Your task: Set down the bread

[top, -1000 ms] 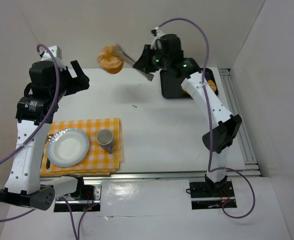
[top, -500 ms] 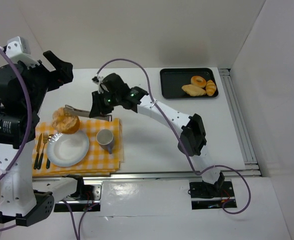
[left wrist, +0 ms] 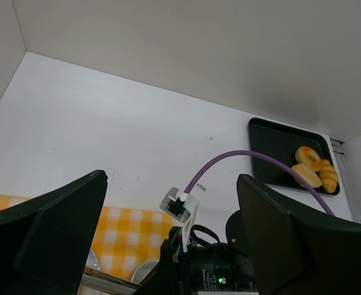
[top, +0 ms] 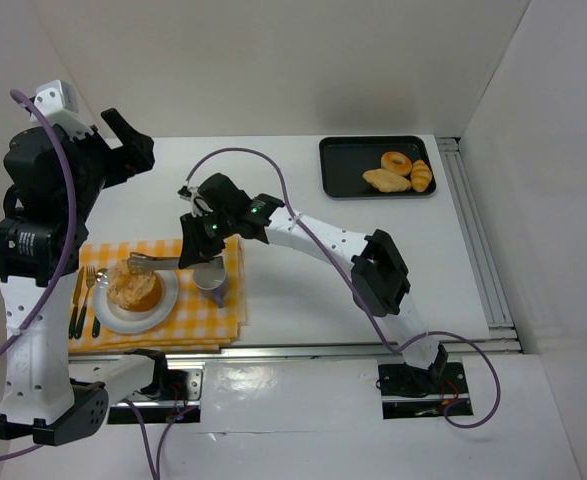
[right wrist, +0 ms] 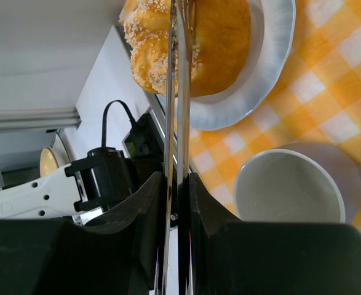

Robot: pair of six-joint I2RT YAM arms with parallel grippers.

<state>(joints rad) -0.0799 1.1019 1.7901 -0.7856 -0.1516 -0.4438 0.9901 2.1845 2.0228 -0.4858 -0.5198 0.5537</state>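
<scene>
- Your bread [top: 135,288] is over the middle of the white plate [top: 165,303], inside its rim; the right wrist view shows its crumbly pale top [right wrist: 152,43] and smooth orange side against the plate [right wrist: 272,55], but you cannot tell whether its full weight rests there
- A pair of thin metal tongs [top: 156,264] pinches the bread; in the right wrist view the two blades [right wrist: 177,117] run nearly together and bite into the bun near its top
- Your right hand [top: 197,250] is clenched on the tongs, its dark fingers [right wrist: 149,209] pressed against the blades from both sides; the arm stretches across the table from its base on the right
- Just beside the plate, on its right, a pale cup [top: 213,281] stands upright and partly under the right hand; from the wrist it shows an empty bowl [right wrist: 291,190]
- Plate and cup both sit on an orange-and-white checked cloth [top: 223,312]; cutlery [top: 79,300] lies on the cloth's left edge, next to the plate
- The cloth lies at the near left of the white table [top: 163,210]
- Your left hand [top: 123,145] is raised well above the cloth with its fingers [left wrist: 57,233] spread wide, grasping nothing
- Well apart, at the far right corner, a black tray [top: 335,168] holds a ring donut [top: 396,161], a pale loaf [top: 385,180] and a small browned roll [top: 421,176], all close together
</scene>
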